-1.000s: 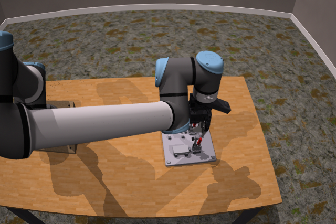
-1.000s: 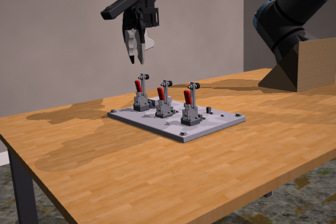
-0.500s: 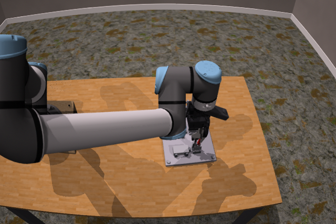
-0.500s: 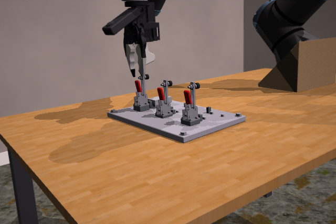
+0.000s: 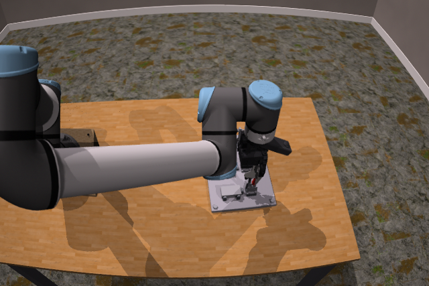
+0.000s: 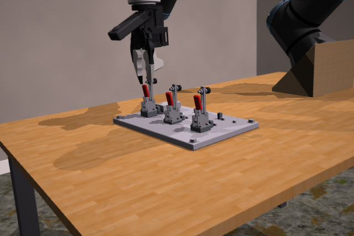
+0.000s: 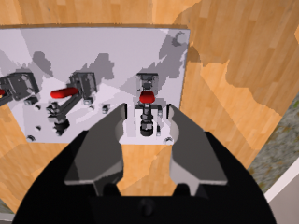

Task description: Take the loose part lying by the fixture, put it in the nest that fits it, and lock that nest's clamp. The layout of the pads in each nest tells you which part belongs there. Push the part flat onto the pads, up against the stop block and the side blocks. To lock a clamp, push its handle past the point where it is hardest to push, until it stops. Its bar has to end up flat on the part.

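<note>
The part, a pale block [image 5: 230, 191] [image 6: 163, 104], lies in the end nest of the fixture plate [image 5: 242, 205] [image 6: 174, 135] [image 7: 117, 39]. That nest's clamp has its red handle [image 6: 145, 90] [image 7: 147, 97] raised and its bar [image 6: 151, 93] standing upright, off the part. My gripper [image 6: 146, 82] [image 7: 147, 105] is partly open with nothing between its fingers. Its tips are just above the handle, one on each side of the clamp in the wrist view. The clamp hides some of the part, so its fit against the stop and side blocks cannot be told.
Two more clamps, with a middle red handle [image 6: 169, 99] [image 7: 64, 93] and a far red handle [image 6: 197, 102], stand open in a row beside this one. Their nests show pads and small blocks. Bolt heads sit at the plate corners. A brown box [image 6: 331, 69] stands by the arm's base.
</note>
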Action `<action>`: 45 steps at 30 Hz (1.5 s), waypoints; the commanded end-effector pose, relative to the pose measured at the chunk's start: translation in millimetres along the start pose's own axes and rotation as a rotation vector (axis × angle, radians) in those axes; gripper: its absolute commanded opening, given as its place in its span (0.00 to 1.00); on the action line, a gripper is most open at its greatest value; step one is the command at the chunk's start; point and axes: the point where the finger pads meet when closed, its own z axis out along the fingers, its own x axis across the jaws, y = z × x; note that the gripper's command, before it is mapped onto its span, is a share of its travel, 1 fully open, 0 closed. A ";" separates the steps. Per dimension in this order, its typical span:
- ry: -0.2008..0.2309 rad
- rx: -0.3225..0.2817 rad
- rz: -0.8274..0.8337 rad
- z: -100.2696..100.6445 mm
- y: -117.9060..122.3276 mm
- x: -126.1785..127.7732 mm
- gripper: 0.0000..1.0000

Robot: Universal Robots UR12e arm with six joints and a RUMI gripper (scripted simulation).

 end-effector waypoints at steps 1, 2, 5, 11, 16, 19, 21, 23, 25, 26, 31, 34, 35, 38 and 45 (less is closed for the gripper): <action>0.000 0.001 0.000 -0.5 -0.4 0.2 0.28; 0.000 0.001 0.000 -0.5 -0.4 0.2 0.28; 0.000 0.001 0.000 -0.5 -0.4 0.2 0.28; 0.000 0.001 0.000 1.8 -0.5 0.2 0.28; 0.000 0.001 0.000 9.4 -0.6 0.2 0.28; 0.000 0.001 0.000 14.6 -0.7 0.2 0.28; 0.000 0.001 0.000 20.2 -0.7 0.2 0.28; 0.000 0.001 0.000 25.5 -0.8 0.3 0.28; 0.000 0.001 0.000 29.9 -0.9 0.3 0.28; 0.000 0.001 0.000 31.6 -0.9 0.3 0.28; 0.000 0.001 0.000 35.3 -0.9 0.3 0.28; 0.000 0.001 0.000 35.3 -0.9 0.3 0.28; 0.000 0.001 0.000 35.3 -0.9 0.3 0.28; 0.000 0.001 0.000 35.3 -0.9 0.3 0.28; 0.000 0.001 0.000 35.3 -0.9 0.3 0.28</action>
